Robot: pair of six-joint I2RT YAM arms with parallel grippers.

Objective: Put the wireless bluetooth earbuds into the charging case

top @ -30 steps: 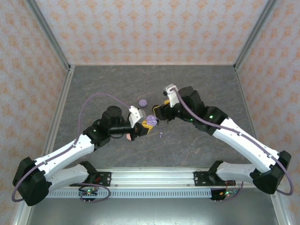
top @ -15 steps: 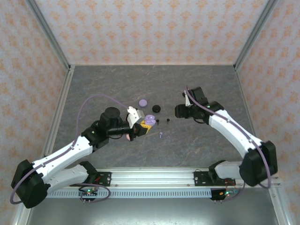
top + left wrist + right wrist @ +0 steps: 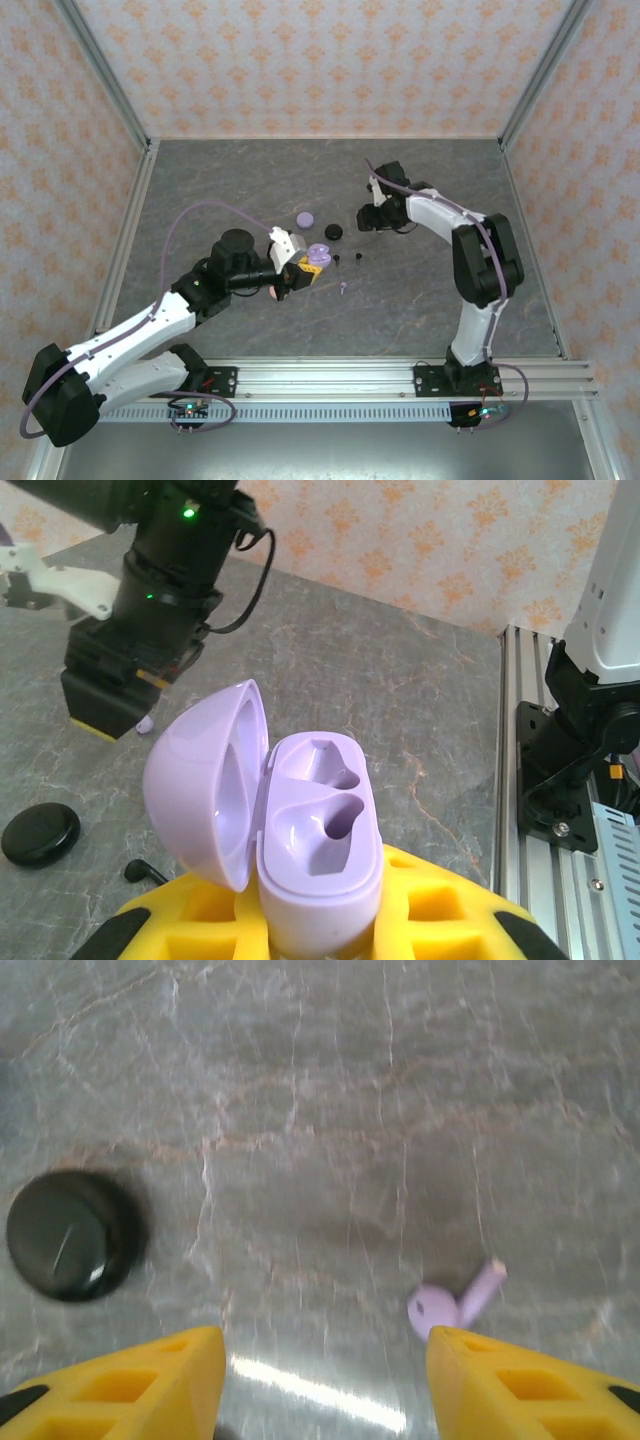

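Observation:
My left gripper (image 3: 310, 262) is shut on an open lilac charging case (image 3: 320, 850), held upright with its lid (image 3: 205, 780) swung to the left. Both sockets in it are empty. My right gripper (image 3: 325, 1390) hangs open and low over the table, further back (image 3: 372, 215). A lilac earbud (image 3: 455, 1300) lies just ahead of its right finger (image 3: 530, 1380). Two black earbuds (image 3: 338, 260) (image 3: 357, 258) lie on the table near the held case.
A black round case (image 3: 334, 232) sits left of the right gripper, also in the right wrist view (image 3: 68, 1233). A shut lilac round case (image 3: 304, 218) lies behind the left gripper. A pinkish item (image 3: 272, 292) peeks from under the left arm.
The right gripper has pulled away from the held case, swung right, then moved back to hover near the black round case. The left arm and its case stayed put.

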